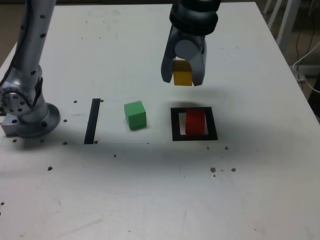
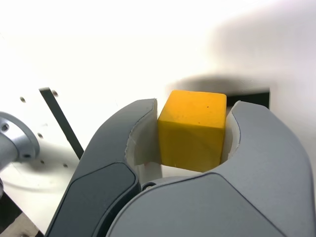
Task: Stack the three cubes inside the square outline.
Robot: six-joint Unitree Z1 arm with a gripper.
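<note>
Exterior view: the yellow cube is held clamped in the claw, lifted off the desk.
The red cube is seen inside the square outline; the green cube is set beside it, on the exterior view's left.

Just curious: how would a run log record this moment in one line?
gripper: shut on yellow cube, raised | red cube: inside square outline | green cube: on table, outside
</note>
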